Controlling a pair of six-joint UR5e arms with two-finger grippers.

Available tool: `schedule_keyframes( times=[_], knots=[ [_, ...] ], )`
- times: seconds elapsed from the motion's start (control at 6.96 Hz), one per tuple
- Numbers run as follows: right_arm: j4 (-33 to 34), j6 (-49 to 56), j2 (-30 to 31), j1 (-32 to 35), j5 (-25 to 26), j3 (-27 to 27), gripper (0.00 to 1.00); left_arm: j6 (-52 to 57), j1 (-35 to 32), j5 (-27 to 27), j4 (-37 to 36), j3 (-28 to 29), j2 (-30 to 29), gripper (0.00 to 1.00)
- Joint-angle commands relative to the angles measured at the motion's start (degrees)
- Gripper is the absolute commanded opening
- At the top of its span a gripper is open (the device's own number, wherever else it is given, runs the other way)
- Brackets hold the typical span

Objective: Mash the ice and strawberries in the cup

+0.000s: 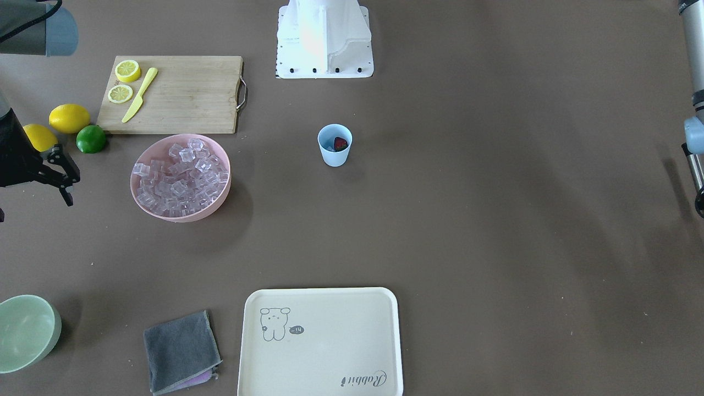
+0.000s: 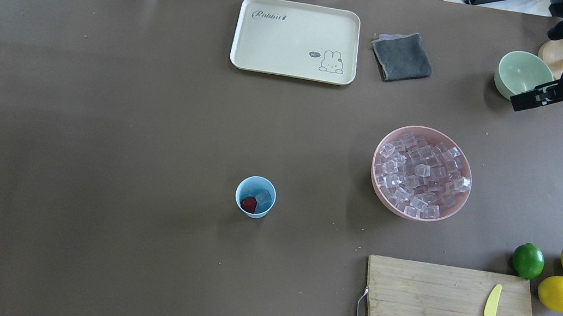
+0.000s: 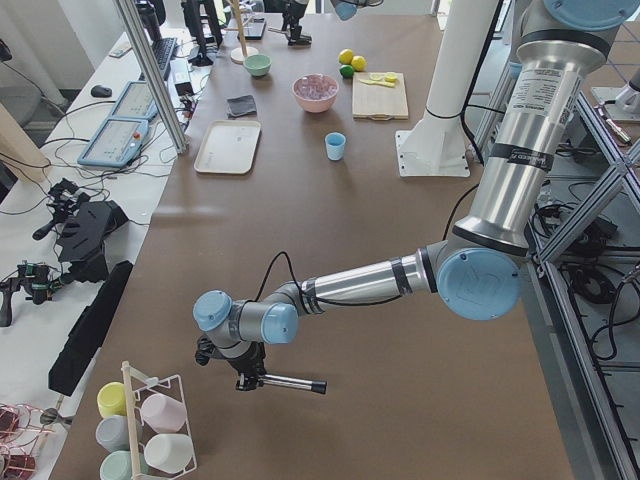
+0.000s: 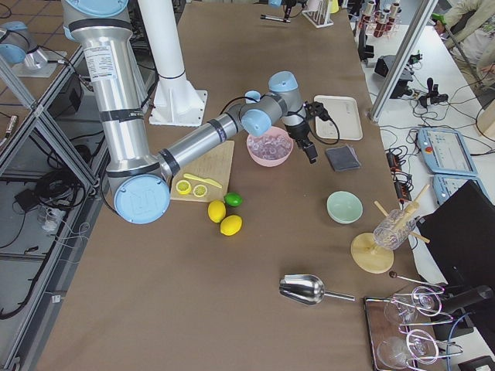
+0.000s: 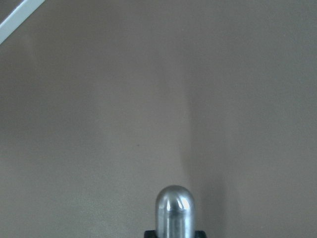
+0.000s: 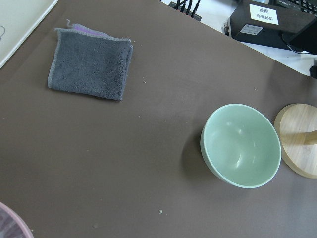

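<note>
The light blue cup (image 1: 334, 158) stands upright mid-desk (image 2: 98, 127), in front of the robot's base. The dark red strawberry (image 2: 248, 204) and a cube of ice (image 2: 264, 197) lie side by side inside it. Beyond, on the right arm's side, a pink bowl (image 1: 181, 215) is heaped with more cubes. Farther out, the right hand (image 4: 314, 133) hangs near a pale green bowl (image 6: 242, 144), fingers spread wide, holding nothing. At the desk's left end, the left hand (image 3: 248, 378) grips a metal rod (image 3: 290, 383), level above the surface.
</note>
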State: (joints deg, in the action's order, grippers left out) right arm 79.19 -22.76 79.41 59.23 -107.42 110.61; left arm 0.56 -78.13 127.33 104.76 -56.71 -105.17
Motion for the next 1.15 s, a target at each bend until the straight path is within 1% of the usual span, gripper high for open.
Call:
schedule_keyframes(
  times=[0.0, 0.29, 0.57, 0.72, 0.86, 1.01],
  knots=[
    [0.0, 0.1, 0.1, 0.1, -0.1, 0.2, 1.0, -0.1, 0.1, -0.1, 0.1, -0.3, 0.1, 0.98],
    [0.0, 0.1, 0.4, 0.6, -0.1, 0.9, 1.0, -0.4, -0.8, 0.1, -0.5, -0.9, -0.9, 0.98],
    [0.1, 0.2, 0.1, 0.6, -0.6, 0.8, 1.0, -0.4, -5.2, 0.4, -1.0, -4.4, -1.4, 0.98],
    [0.3, 0.2, 0.0, 0.9, -0.9, 0.7, 1.0, -0.5, -7.6, 0.5, -1.2, -4.5, -3.0, 0.98],
    [0.9, 0.9, 0.2, 1.7, -1.0, 0.3, 1.0, -0.4, -10.1, 0.7, -5.3, -5.0, -6.5, 0.98],
    [2.4, 2.8, 0.0, 3.4, -1.1, -0.4, 1.0, -0.5, -10.7, 0.6, -8.1, -8.1, -7.8, 0.98]
  ],
)
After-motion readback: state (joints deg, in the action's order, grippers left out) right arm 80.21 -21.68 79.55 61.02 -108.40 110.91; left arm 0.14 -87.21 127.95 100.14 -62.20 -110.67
